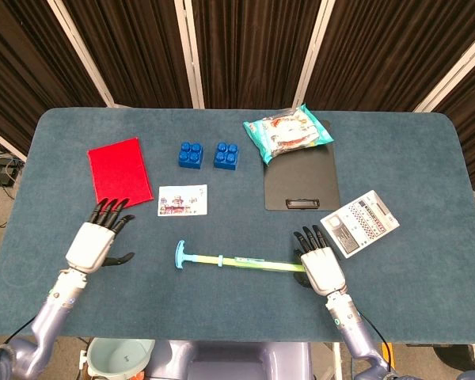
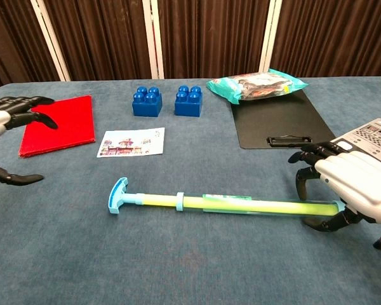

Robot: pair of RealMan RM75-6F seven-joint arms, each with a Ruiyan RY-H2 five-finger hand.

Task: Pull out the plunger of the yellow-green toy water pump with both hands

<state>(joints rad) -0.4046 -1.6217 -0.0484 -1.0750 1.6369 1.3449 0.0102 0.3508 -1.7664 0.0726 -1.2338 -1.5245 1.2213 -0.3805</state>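
The yellow-green toy water pump (image 1: pixel 237 261) (image 2: pixel 228 204) lies flat near the table's front, its blue T-handle (image 1: pixel 180 255) (image 2: pixel 117 194) pointing left. My right hand (image 1: pixel 321 267) (image 2: pixel 352 184) is cupped over the right end of the tube, fingers arched above it and thumb below, holding it against the table. The tube's far end is hidden under the palm. My left hand (image 1: pixel 95 244) (image 2: pixel 16 105) hovers open with fingers spread, well left of the handle and not touching it.
A red cloth (image 1: pixel 120 172), two blue bricks (image 1: pixel 191 154) (image 1: pixel 226 154) and a picture card (image 1: pixel 182 199) lie behind the pump. A black clipboard (image 1: pixel 301 178), a snack bag (image 1: pixel 287 133) and a calculator (image 1: pixel 359 223) lie at the right.
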